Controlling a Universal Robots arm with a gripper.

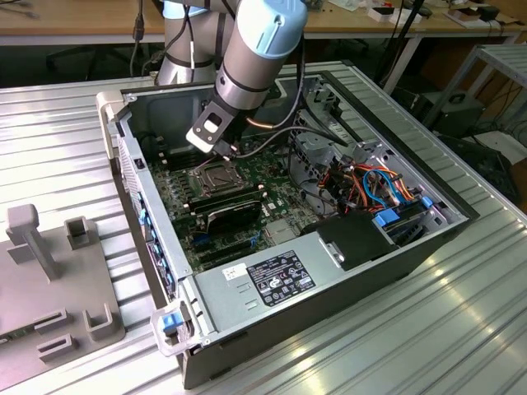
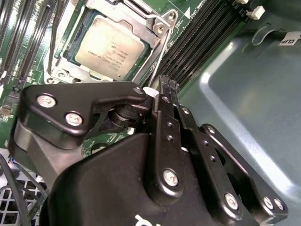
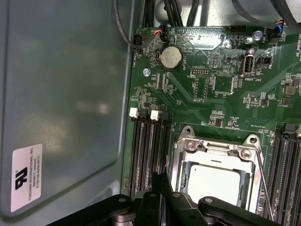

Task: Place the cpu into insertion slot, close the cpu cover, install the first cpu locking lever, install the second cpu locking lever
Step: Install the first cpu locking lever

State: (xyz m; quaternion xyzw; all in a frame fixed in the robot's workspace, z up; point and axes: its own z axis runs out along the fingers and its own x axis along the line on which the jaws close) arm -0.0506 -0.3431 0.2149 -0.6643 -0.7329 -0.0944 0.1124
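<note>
In the exterior view, the pincer is held low over the insertion slot. In the second wrist view, the cpu is seen seated under the lowered cpu cover, and the pincer's tips are drawn together beside a thin locking lever. In the first wrist view, memory slots lie alongside; a slipped lever could likely spring back and scrape them.
</note>
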